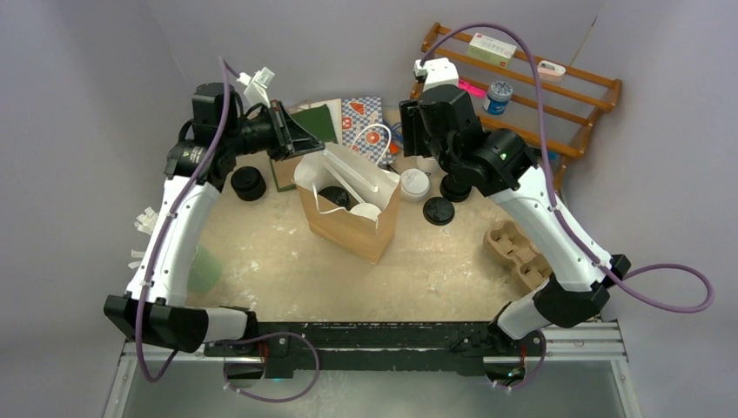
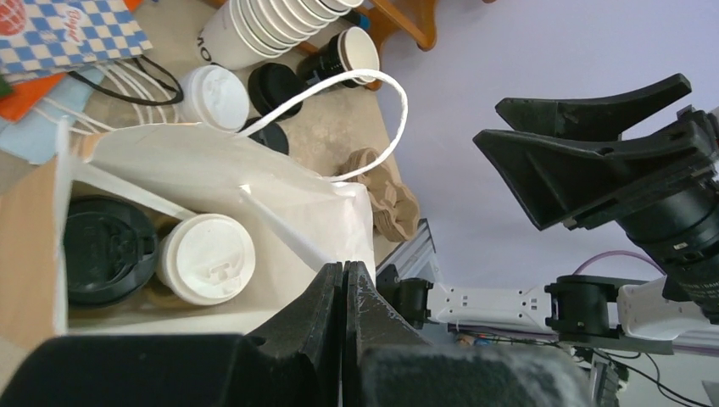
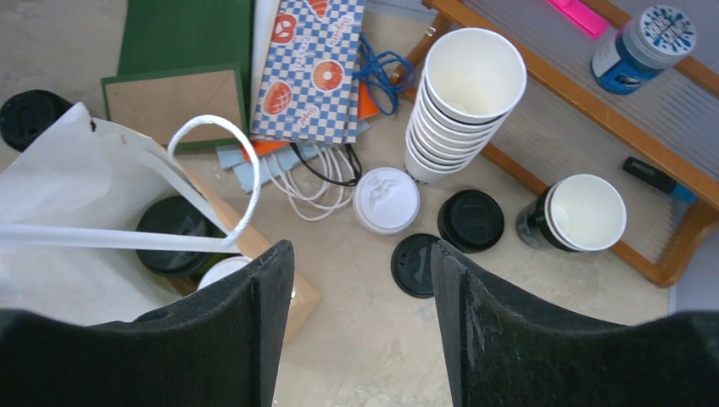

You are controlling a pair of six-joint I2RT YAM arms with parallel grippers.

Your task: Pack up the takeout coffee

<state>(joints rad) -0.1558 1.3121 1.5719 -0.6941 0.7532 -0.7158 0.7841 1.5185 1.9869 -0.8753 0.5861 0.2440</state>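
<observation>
A brown paper bag (image 1: 348, 228) stands open mid-table. Inside it stand the two takeout cups, side by side: the black-lidded cup (image 1: 333, 197) and the white-lidded cup (image 1: 365, 212). They show clearly in the left wrist view, black lid (image 2: 110, 250) and white lid (image 2: 206, 259). My left gripper (image 1: 305, 148) is at the bag's back-left rim, its jaws shut on a white straw. My right gripper (image 3: 360, 271) is open and empty, above the table just right of the bag (image 3: 85, 186). It shows at the back right of the bag in the top view (image 1: 409, 135).
Right of the bag lie a white lid (image 1: 414, 185), loose black lids (image 1: 439, 211), a dark lidless cup (image 3: 585, 212) and a stack of white cups (image 3: 466, 93). There are a cardboard cup carrier (image 1: 518, 252), a wooden rack (image 1: 540, 78), flat bags (image 1: 361, 117) and a green cup (image 1: 204, 268).
</observation>
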